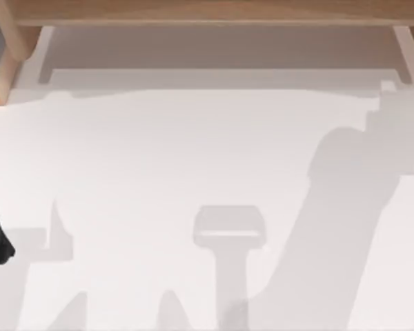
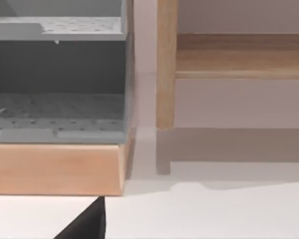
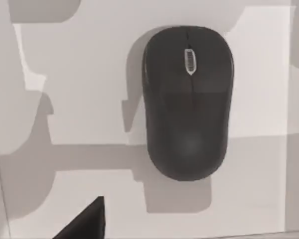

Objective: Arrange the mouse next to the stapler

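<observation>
The bench (image 1: 193, 152) is white and mostly bare in the top view, crossed by grey shadows of the arms, with a wooden shelf (image 1: 207, 12) along its far edge. The left wrist view looks at a grey perforated rack (image 2: 57, 99) on a wooden base, beside a wooden post (image 2: 166, 64).

The mouse (image 3: 188, 102) lies flat on the bench, directly under the right wrist camera, and nothing touches it. So the task seems to be at its start: the mouse is not yet picked up, and moving it next to the stapler is still to do. For both the left and right pincer, it cannot be told how far they are open.
</observation>
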Robot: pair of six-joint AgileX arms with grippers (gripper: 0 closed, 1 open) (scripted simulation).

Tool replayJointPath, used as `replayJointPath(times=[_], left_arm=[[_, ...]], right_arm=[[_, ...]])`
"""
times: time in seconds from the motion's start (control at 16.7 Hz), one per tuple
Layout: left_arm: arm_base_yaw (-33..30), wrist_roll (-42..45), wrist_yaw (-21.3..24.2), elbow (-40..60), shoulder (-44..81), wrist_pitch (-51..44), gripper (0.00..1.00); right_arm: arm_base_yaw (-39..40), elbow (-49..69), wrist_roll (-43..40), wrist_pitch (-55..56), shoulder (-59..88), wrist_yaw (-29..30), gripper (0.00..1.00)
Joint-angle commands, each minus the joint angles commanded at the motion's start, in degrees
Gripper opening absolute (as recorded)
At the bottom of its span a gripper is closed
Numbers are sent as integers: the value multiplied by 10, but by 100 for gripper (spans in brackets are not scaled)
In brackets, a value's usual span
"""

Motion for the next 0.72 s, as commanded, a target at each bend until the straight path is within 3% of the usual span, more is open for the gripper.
replayJointPath(times=[0.3, 0.72], left_arm=[[0, 0, 0, 0, 0, 0, 100], [0, 0, 0, 0, 0, 0, 100]], right_arm=[[10, 93, -20, -33, 102, -6, 100], [7, 97, -21, -35, 108, -6, 100]])
